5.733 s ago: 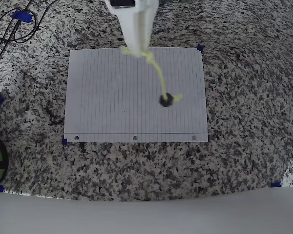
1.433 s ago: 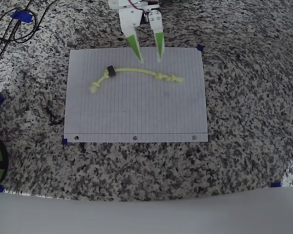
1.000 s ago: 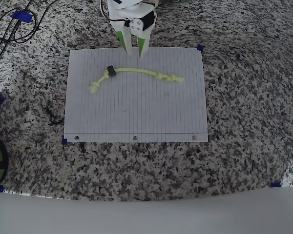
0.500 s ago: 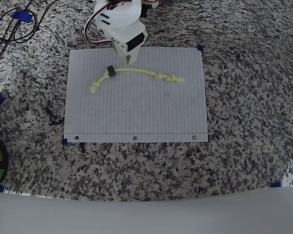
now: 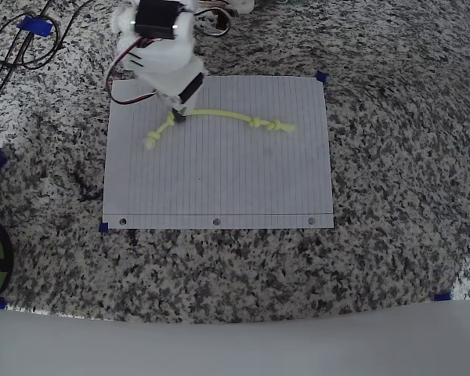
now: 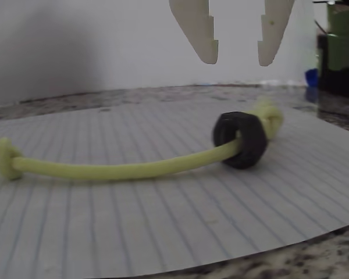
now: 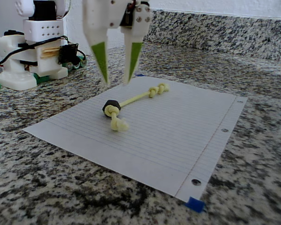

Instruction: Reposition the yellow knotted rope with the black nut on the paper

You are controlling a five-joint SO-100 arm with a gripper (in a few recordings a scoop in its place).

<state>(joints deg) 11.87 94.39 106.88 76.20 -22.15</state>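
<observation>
My claw (image 7: 116, 80) hung spread and empty just above the black nut (image 7: 111, 106), lined up to pinch the yellow knotted rope (image 7: 138, 98) lying slack on the paper (image 7: 187, 140)

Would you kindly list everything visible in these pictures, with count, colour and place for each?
yellow knotted rope: one, pale yellow-green, lying in a shallow arc across the upper half of the paper in the overhead view.
black nut: one, black, threaded on the rope near its left end in the overhead view.
paper: one, white lined sheet with three punched holes, flat on the countertop.
countertop: one, speckled grey granite, under everything.
blue tape pieces: several, blue, at paper corners and on the countertop.
black cables: a bundle, black, top left in the overhead view.
pincer: one, white with green tips, open, hovering just above the nut.
</observation>
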